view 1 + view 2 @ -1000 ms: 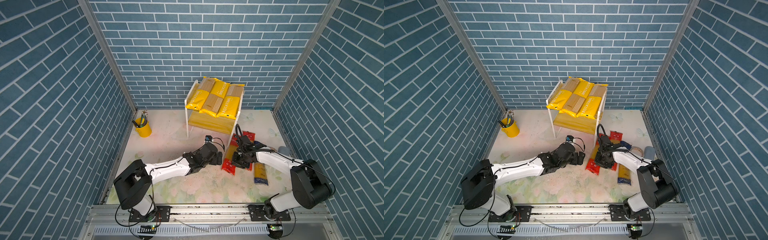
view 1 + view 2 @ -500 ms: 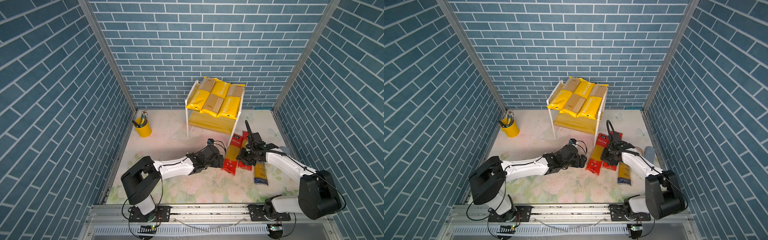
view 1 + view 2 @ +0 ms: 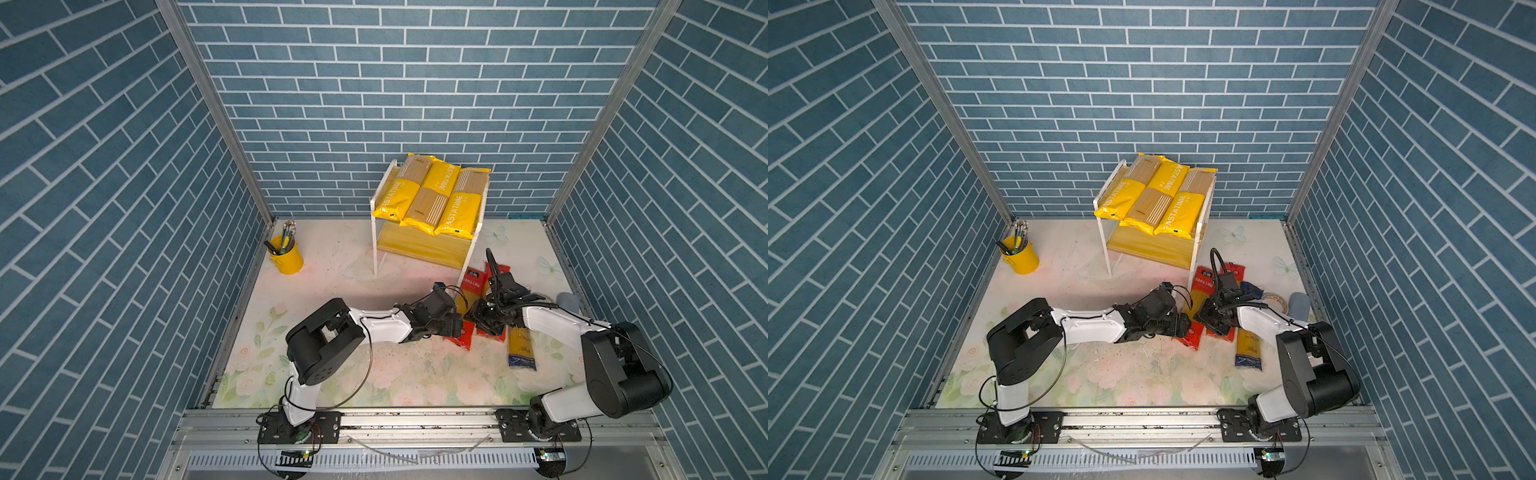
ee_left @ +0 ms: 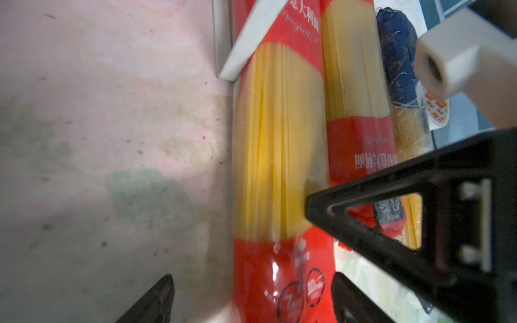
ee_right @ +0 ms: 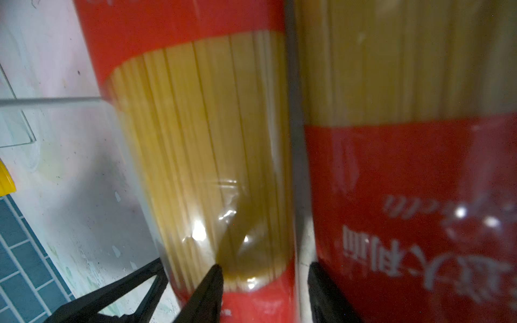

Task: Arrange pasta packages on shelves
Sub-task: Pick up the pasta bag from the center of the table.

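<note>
Your left pincer (image 4: 251, 296) stands wide astride a red-ended spaghetti bag (image 4: 279, 139) lying on the bench (image 4: 112, 139) just beside the shelves (image 3: 424, 249). Your right pincer (image 5: 265, 275) is partly apart, one tip on that same bag, the other between it and its red-ended twin (image 5: 405, 167).

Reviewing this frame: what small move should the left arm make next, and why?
Probably close the left gripper on the red-ended spaghetti bag. Its open jaws straddle that bag's red end on the table, the right gripper stands open close by, and the lower shelf shows no bags.
</note>
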Available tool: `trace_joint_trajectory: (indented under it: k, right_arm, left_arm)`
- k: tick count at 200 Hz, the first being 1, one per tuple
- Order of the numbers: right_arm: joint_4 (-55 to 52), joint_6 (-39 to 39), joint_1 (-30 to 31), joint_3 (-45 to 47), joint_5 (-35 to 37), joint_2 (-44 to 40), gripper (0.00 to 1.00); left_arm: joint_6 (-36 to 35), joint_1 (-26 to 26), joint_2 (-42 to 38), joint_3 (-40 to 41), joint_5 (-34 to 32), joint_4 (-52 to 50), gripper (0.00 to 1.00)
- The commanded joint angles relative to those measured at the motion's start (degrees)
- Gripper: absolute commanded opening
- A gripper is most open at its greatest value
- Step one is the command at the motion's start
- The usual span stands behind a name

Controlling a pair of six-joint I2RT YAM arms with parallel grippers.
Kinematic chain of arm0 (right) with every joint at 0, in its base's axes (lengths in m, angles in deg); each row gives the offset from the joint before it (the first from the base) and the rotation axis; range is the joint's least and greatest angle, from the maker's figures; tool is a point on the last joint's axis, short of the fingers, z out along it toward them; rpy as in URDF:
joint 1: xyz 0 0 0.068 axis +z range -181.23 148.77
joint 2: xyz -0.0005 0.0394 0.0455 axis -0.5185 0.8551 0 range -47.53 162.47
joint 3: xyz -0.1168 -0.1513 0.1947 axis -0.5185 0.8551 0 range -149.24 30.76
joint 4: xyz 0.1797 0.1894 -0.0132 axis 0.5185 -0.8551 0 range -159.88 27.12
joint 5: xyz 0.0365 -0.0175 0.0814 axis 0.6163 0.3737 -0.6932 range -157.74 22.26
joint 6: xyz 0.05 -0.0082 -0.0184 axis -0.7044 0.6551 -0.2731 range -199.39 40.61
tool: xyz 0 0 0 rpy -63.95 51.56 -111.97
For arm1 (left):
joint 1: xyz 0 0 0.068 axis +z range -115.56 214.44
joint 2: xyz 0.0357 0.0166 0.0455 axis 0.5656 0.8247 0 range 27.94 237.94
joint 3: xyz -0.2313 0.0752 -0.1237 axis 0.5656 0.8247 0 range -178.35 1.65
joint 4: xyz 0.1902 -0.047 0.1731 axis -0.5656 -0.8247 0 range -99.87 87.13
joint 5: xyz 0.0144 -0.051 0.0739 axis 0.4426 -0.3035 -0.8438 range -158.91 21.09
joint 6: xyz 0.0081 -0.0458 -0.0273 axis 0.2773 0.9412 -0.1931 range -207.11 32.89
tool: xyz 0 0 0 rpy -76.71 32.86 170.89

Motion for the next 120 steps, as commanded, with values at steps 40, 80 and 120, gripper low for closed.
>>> trace_joint_trajectory:
  k: [40, 80, 120]
  right_arm:
    - [21.49, -3.52, -0.79, 8.11, -8.98, 1.37, 0.47]
    - [27.2, -2.73, -1.93, 9.54, -13.08, -1.8, 0.4]
    - [31.48, -4.13, -2.03, 10.76, -13.43, 2.29, 0.35]
  left_arm:
    - [0.92, -1.01, 5.18, -4.68, 4.73, 1.78, 0.84]
    - [0.68, -1.94, 5.07, -5.53, 4.74, 1.66, 0.84]
    - [0.56, -1.94, 4.09, -4.42, 3.46, 1.84, 0.84]
